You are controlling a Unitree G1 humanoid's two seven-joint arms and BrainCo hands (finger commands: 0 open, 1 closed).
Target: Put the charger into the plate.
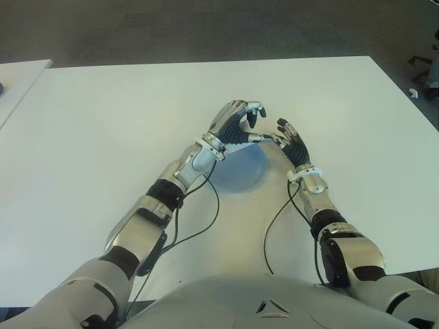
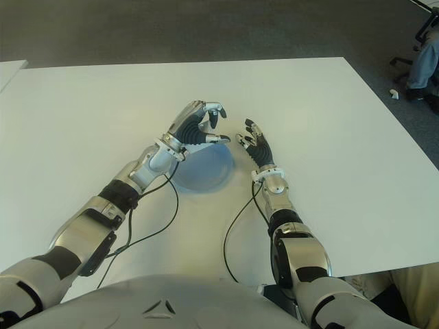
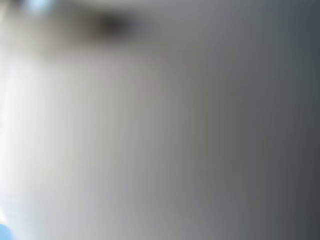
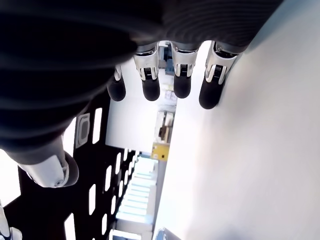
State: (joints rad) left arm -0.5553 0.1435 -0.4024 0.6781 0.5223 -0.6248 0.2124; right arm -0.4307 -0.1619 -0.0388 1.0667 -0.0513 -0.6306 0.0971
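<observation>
Closest to me, two black cables (image 1: 271, 233) hang from the forearms and lie on the white desk (image 1: 96, 137) near its front edge. Behind them a round blue-grey plate (image 1: 248, 179) stands about at the middle of the desk, and the left forearm crosses over its left side. I see nothing lying on the bare part of the plate.

My left hand (image 1: 236, 123) is above the far rim of the plate. Its wrist camera gives only a blur, so I cannot tell if this hand is closed on something. My right hand (image 1: 291, 142) is just beside the plate, at its far right side, and its tips come very near to the left hand. In the right wrist view its fingers (image 4: 150, 87) are stretched out and apart, with nothing between them.

I cannot find the charger in any view. If it is between the two hands or inside the left hand, the pictures do not show it clearly.

Beyond the far edge of the desk is dark floor (image 1: 206, 27), and a second white table (image 1: 20, 75) stands at the far left corner.
</observation>
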